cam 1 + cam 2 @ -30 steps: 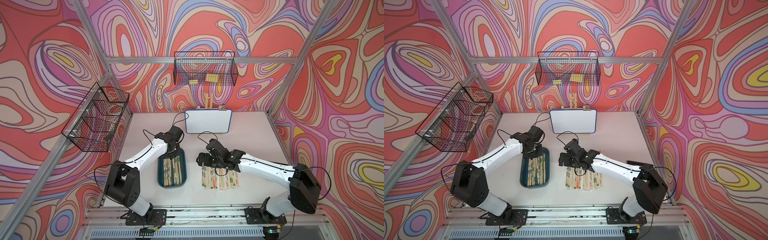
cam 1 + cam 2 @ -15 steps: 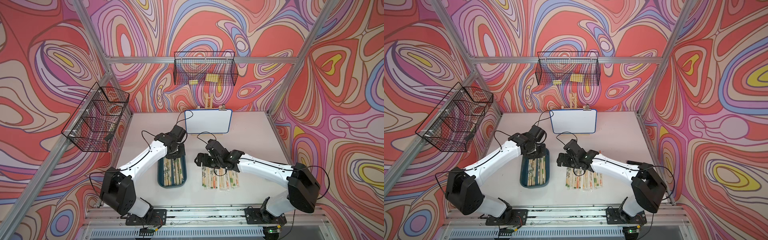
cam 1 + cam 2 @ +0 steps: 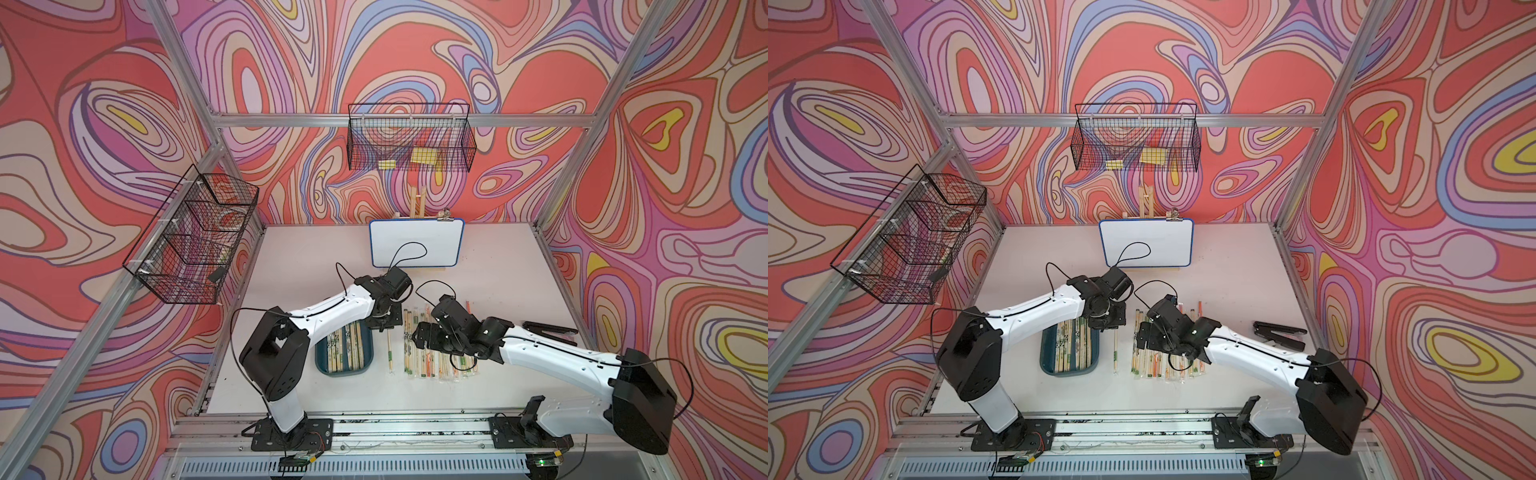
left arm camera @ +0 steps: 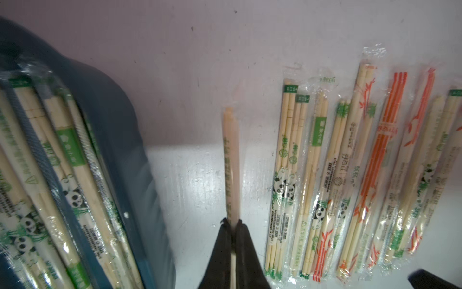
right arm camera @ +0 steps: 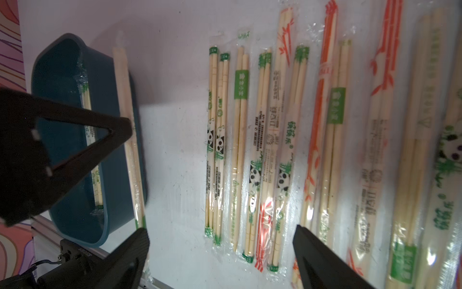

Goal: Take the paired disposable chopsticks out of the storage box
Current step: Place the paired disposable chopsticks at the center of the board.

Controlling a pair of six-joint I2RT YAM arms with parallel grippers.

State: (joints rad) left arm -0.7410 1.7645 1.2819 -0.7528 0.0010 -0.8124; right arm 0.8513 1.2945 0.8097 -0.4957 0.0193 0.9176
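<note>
We see the left gripper clamped tight partway along a sleeved pair. The pair runs straight through the jaws, parallel to the box and just outside its wall. In a top view the pair sits in the gap between the box and the row already laid on the table, touching neither. We can't tell if either end rests on the table. More chopsticks lie packed side by side in the box. The right gripper is spread wide and holds nothing. It hovers over the box-side pairs of the row.
</note>
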